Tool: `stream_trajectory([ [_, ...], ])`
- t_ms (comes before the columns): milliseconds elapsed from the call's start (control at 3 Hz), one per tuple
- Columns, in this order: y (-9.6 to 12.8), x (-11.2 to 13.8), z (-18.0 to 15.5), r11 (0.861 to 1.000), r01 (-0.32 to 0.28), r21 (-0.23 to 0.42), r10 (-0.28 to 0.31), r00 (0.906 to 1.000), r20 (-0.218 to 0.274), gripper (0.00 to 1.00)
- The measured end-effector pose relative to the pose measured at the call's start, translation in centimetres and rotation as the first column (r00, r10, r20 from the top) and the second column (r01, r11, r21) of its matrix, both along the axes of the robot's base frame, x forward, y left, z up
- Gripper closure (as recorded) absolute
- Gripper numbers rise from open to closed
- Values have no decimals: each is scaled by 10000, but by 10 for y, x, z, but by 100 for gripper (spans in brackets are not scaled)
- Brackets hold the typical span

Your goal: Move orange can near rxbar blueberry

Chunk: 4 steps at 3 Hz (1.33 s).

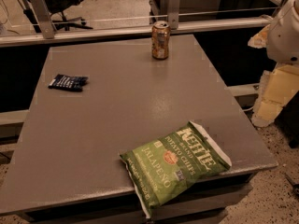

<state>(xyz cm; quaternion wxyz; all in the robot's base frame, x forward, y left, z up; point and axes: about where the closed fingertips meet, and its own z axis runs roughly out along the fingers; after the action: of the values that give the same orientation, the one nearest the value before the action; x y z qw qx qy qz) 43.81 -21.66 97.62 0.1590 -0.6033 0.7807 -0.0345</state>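
Standing upright at 12 o'clock on the grey table [117, 120], near the far edge, the orange can [160, 40] shows its silver top. The rxbar blueberry [68, 82] lies flat at about 10 o'clock, near the left edge, well apart from the can. A green chip bag [175, 164] lies at 5 o'clock, with its lower corner hanging over the front edge. The gripper [286, 29] is beyond the table at 2 o'clock, seen as a white rounded body with pale fingers, well apart from the can; whether it is wide or narrow I cannot tell.
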Motion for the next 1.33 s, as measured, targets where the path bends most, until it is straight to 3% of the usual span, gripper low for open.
stream_trajectory([
  [667,0,3,0,9998,100,166,-102,9999,107,0],
  [1000,7,19,-8,9969,-27,785,-19,9983,588,0],
  [1333,19,71,-15,9791,-270,2018,-69,9862,1654,0],
])
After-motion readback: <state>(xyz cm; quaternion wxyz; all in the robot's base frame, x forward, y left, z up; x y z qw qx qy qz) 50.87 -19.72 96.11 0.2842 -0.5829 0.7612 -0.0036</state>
